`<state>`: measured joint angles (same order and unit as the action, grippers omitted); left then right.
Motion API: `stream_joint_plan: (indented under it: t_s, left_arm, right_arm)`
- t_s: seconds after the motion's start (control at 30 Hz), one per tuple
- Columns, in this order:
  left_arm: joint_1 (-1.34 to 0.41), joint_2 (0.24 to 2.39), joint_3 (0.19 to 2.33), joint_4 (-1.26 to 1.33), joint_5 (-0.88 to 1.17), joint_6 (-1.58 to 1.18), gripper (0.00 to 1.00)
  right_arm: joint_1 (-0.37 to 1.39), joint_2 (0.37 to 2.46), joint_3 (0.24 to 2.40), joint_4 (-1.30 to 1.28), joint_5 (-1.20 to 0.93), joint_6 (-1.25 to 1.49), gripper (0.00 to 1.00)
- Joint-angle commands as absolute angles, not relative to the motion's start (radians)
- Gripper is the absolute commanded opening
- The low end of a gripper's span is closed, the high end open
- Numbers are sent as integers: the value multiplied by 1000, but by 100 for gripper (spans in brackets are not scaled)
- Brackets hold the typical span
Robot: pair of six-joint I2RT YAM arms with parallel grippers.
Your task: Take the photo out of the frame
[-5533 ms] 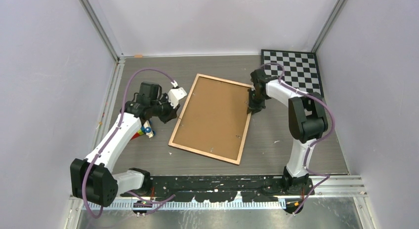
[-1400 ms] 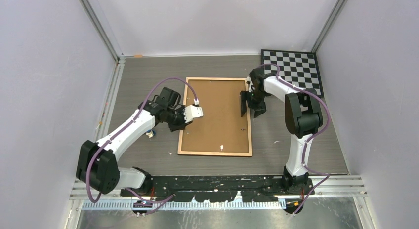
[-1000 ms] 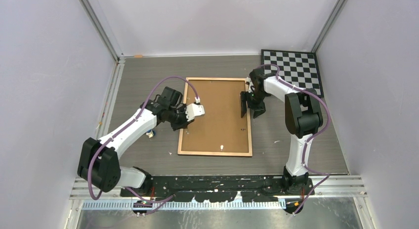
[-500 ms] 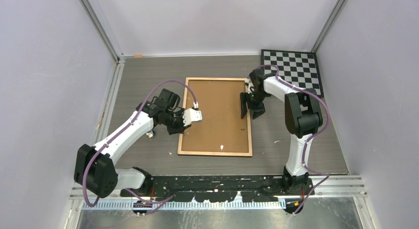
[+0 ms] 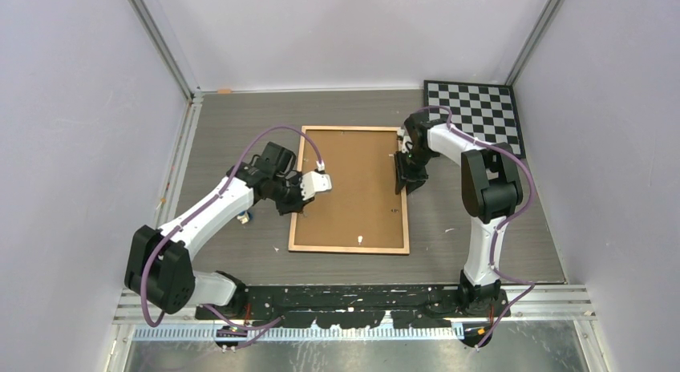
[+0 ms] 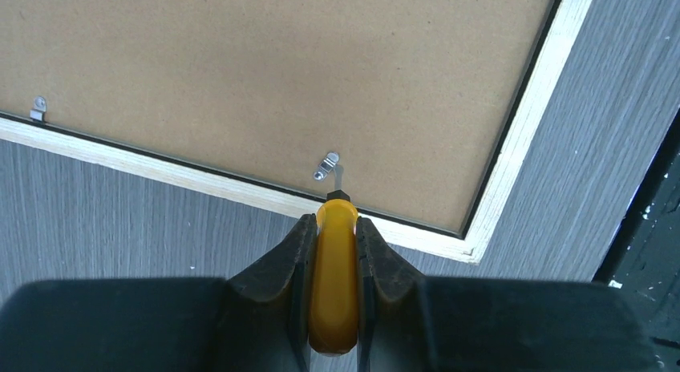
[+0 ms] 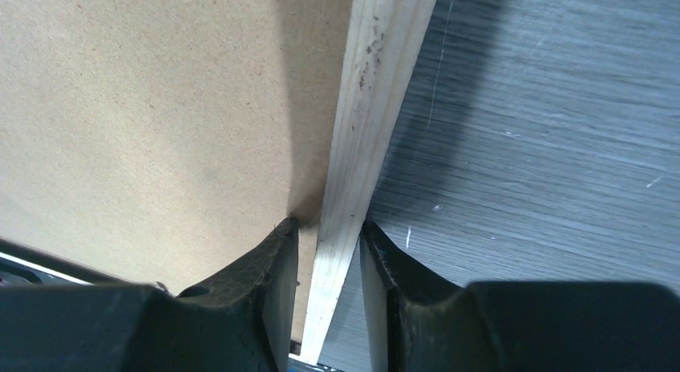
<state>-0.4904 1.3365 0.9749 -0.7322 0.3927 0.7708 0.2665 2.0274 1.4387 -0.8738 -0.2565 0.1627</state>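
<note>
Left wrist view: my left fingers [image 6: 281, 268] clamp a yellow tool handle [image 6: 334, 276], its tip at a metal clip [image 6: 325, 167] on the frame [image 6: 513, 163], which lies back-up on the table [image 6: 120, 220]. My right fingers [image 7: 273, 268] are closing around the frame's opposite side. The photo is out of sight.

1. The frame [image 5: 349, 248] lies flat and back-up on the table [image 5: 240, 123], mid-table, long sides running near to far.
2. The backing board [image 5: 353, 196] sits inside the frame's rim.
3. The checkered board [image 5: 475, 115] lies in the far right corner, behind and right of the frame, apart from it.
4. My left gripper [image 6: 334, 224] sits at the frame's left rim with a screwdriver [image 6: 334, 284] between its fingers. The tip touches a clip [image 6: 327, 165] just inside the rim.
5. A second clip [image 6: 37, 107] sits further along the same rim.
6. My right gripper [image 7: 329, 228] straddles the right rim, one finger over the backing board, the other over the table.
7. A small item [image 5: 243, 218] lies left of the frame, beside my left arm. I cannot tell what it is.
</note>
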Motion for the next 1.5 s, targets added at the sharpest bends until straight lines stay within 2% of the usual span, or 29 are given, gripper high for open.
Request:
stream_joint_plan:
  t_s: [0.0,0.13,0.2,0.23,0.27,0.47,0.7,1.03,1.47]
  left_arm:
    - [-497,1357,972,-652,390,753,0]
    - [-497,1344,987,-670,392,747,0]
    - [-493,1333,1002,-680,394,719,0]
    - [-485,1328,1013,-686,406,698,0]
    - [-473,1324,1028,-693,420,678,0]
    - [-369,1354,1130,-689,448,567,0]
    - [-312,1408,1192,-620,341,529,0]
    - [-310,1454,1207,-581,292,536,0]
    - [-311,1572,1250,-519,198,662,0]
  right_arm:
    - [276,2062,1448,-872,-204,157,35]
    - [278,2066,1454,-872,-187,149,26]
    - [280,2069,1462,-878,-175,135,8]
    - [283,2071,1469,-882,-166,122,2]
    - [286,2074,1477,-886,-152,105,1]
    - [313,2094,1547,-897,-53,-48,1]
    - [335,2129,1645,-949,-70,-180,1]
    - [364,2107,1631,-963,-198,-224,1]
    - [378,2115,1669,-963,-217,-188,1]
